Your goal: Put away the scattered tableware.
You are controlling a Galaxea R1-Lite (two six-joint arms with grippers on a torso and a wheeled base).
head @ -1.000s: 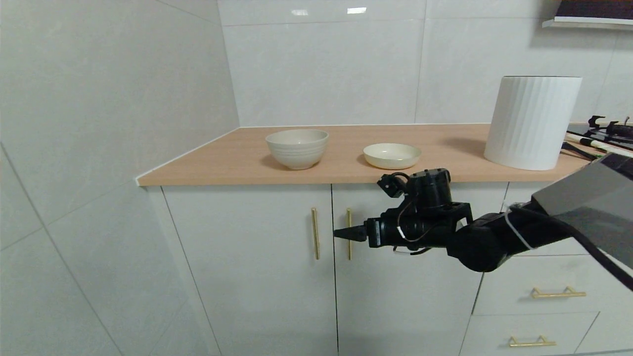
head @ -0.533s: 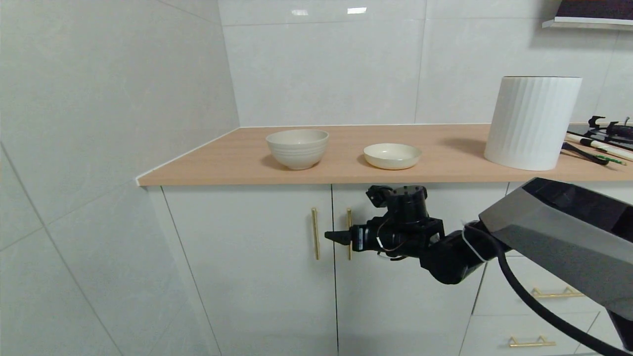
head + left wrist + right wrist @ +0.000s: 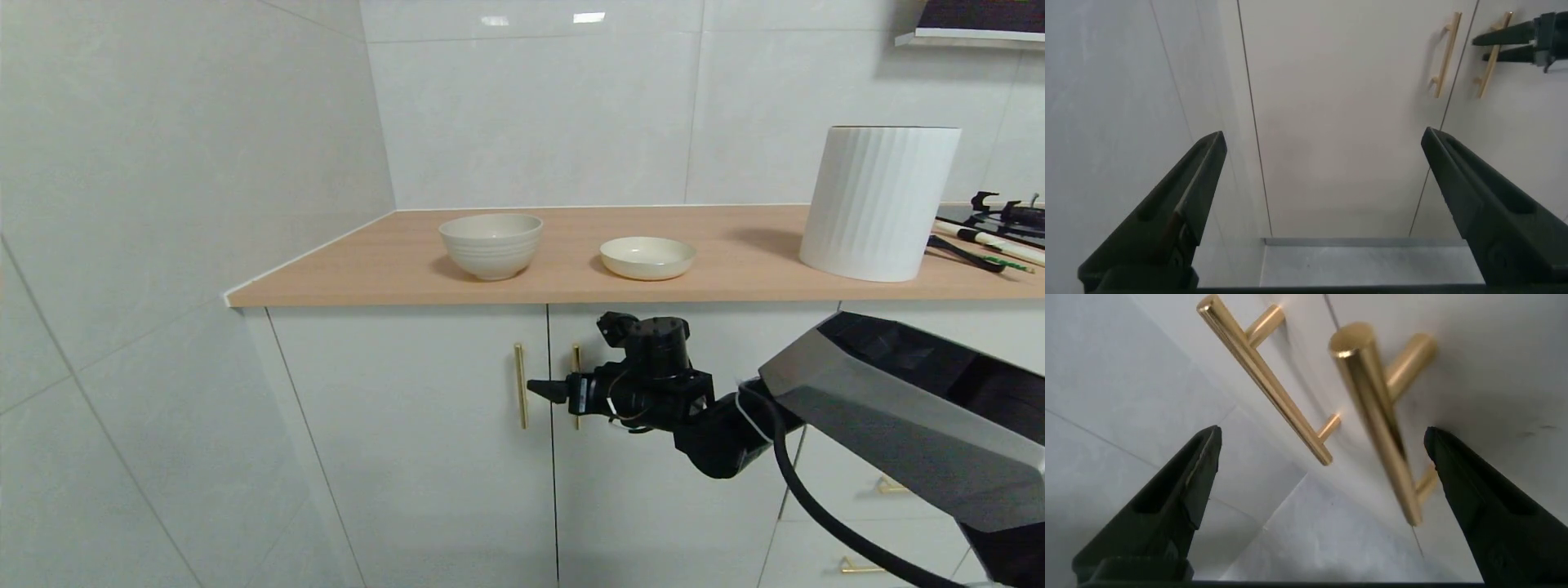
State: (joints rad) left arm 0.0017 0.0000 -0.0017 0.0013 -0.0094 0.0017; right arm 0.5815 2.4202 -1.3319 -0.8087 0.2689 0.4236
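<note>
Right claw (image 3: 540, 389) has slid left and a bit lower, now between the left door handle (image 3: 520, 385) and the right door handle (image 3: 575, 356), spread wide, gripping nothing. Likely opening the cabinet first. Bowl (image 3: 491, 243) and dish (image 3: 647, 256) sit on the desk (image 3: 367, 273), above the claw, well apart.

A cream bowl (image 3: 491, 244) and saucer (image 3: 647, 257) (both upright) on countertop (image 3: 367, 273).

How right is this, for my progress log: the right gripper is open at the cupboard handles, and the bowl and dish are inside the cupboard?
One slip: the head view shows the bowl and dish on the counter. The right gripper is open at the cupboard handles.
</note>
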